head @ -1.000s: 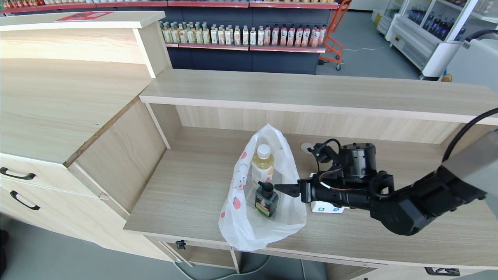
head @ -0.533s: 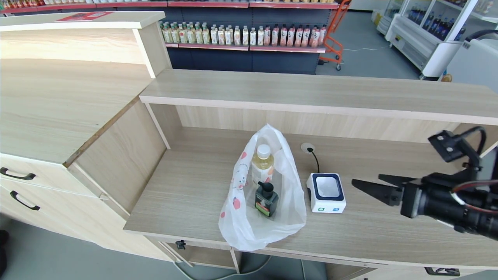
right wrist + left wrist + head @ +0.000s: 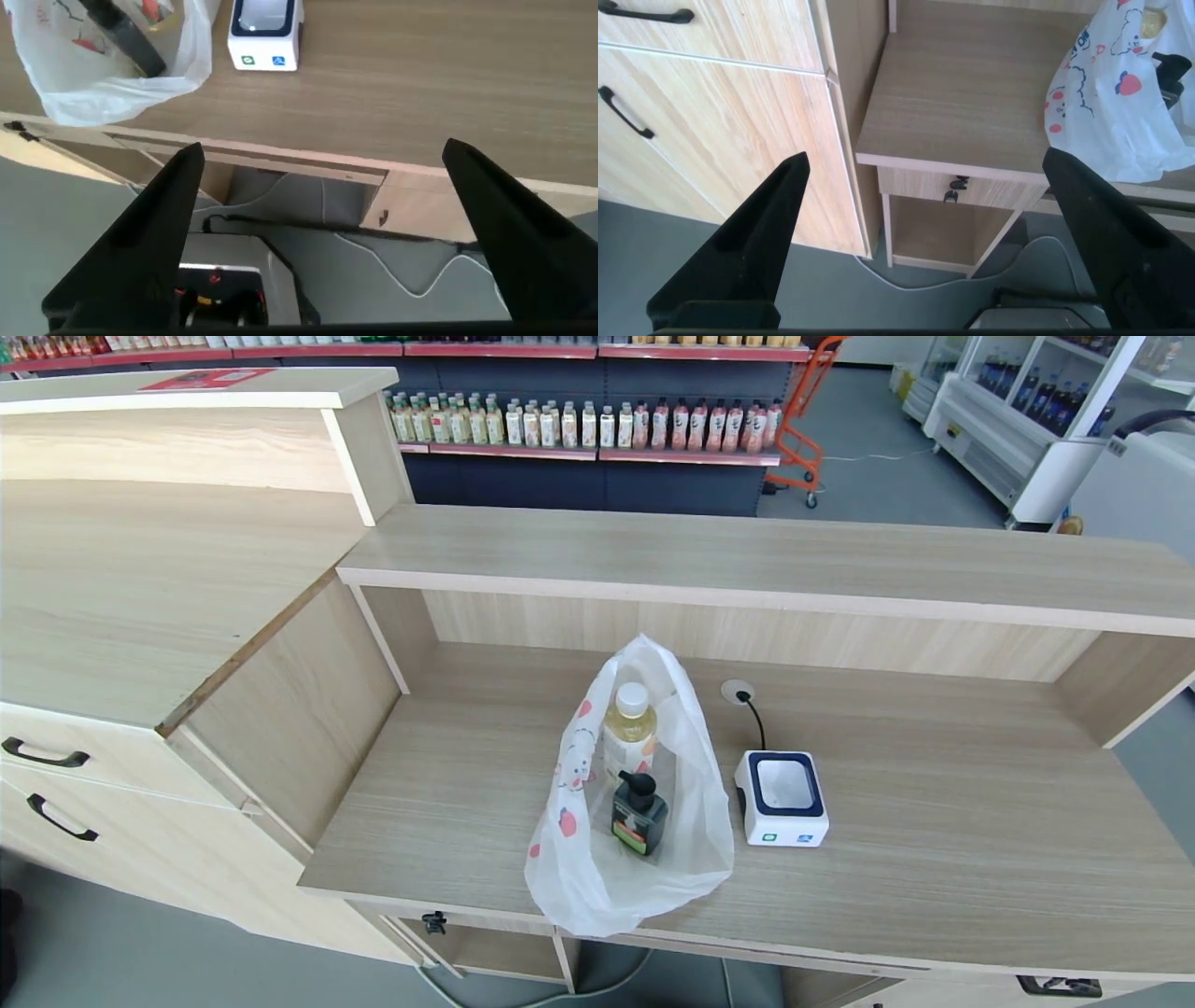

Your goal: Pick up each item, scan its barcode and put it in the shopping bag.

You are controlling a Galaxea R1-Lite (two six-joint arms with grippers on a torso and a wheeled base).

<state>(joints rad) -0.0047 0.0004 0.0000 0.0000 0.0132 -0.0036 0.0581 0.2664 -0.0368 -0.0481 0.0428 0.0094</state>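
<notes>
A white shopping bag (image 3: pixel 579 859) with red hearts lies open on the lower counter (image 3: pixel 934 840). Inside it stand a yellow drink bottle (image 3: pixel 631 719) with a white cap and a dark pump bottle (image 3: pixel 639 814). Just right of the bag sits the white, blue-rimmed scanner (image 3: pixel 781 798). My left gripper (image 3: pixel 926 159) hangs open and empty higher than the counter's left front corner, the bag (image 3: pixel 1106 112) off to one side. My right gripper (image 3: pixel 322 147) is open and empty, out past the counter's front edge, with the bag (image 3: pixel 93 75), pump bottle (image 3: pixel 126 42) and scanner (image 3: pixel 266 33) beyond it.
A raised ledge (image 3: pixel 747 560) runs along the back of the counter. A taller cabinet with black-handled drawers (image 3: pixel 56 784) stands on the left. A cable runs from the scanner to a grommet (image 3: pixel 738 691). Shelves of bottles line the shop behind.
My right arm pulled back from the bag's mouth, swung right across the counter and dropped out of the head view. Its gripper stayed open. The bag and bottles kept still.
</notes>
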